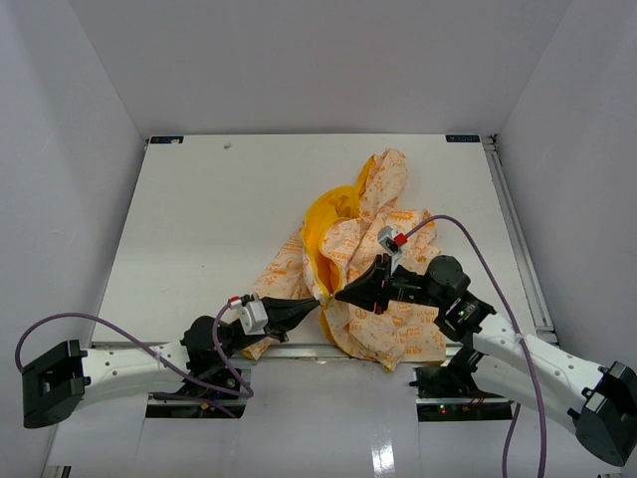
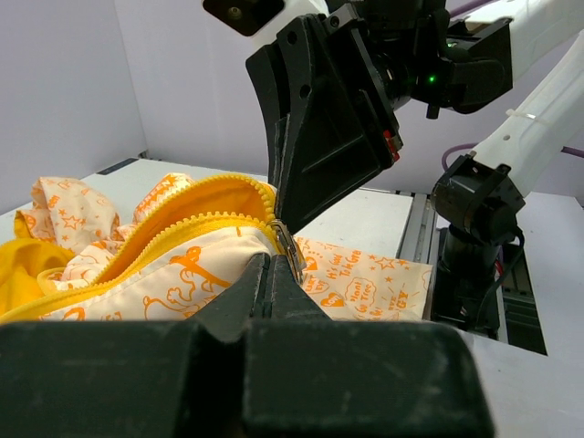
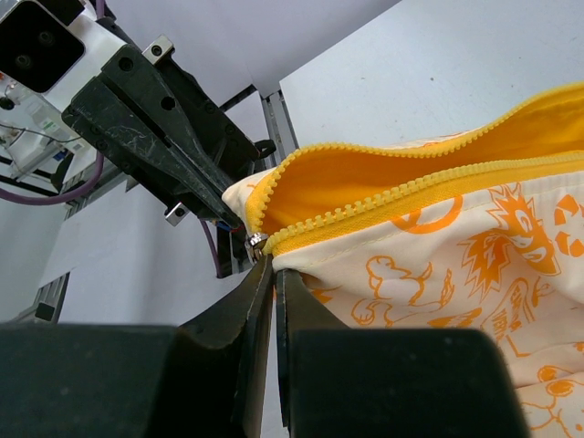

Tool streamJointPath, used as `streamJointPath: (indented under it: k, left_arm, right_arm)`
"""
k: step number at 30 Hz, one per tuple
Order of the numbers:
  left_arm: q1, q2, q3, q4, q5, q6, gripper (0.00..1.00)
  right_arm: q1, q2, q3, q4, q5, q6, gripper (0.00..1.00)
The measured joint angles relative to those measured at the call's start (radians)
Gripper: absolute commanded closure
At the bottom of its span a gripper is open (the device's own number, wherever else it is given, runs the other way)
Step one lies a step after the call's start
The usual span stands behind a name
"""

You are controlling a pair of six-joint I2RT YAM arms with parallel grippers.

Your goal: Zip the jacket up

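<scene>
The jacket (image 1: pixel 383 289) lies crumpled centre-right on the surface (image 1: pixel 219 219), zipper open; left tool (image 1: pixel 317 304) and right tool (image 1: pixel 343 295), both pressed together, pinch its hem tip to tip beside the metal slider (image 3: pixel 257 242).

Jacket (image 1: pixel 393 324) soft matt cloth; zipper teeth (image 3: pixel 411 189) smooth yellow plastic; slider (image 3: pixel 256 241) shiny metal; table (image 1: pixel 219 219) smooth, matt.

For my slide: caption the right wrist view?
Shut right gripper pinching a cream, orange-printed jacket where its open yellow zipper ends.
</scene>
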Motion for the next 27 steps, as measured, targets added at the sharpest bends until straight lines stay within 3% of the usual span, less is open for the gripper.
streamJointPath:
  k: [27]
  left_arm:
    - [0.000, -0.057, 0.001, -0.188, 0.073, -0.027, 1.00]
  right_arm:
    - [-0.003, 0.061, 0.112, -0.232, -0.089, -0.124, 0.92]
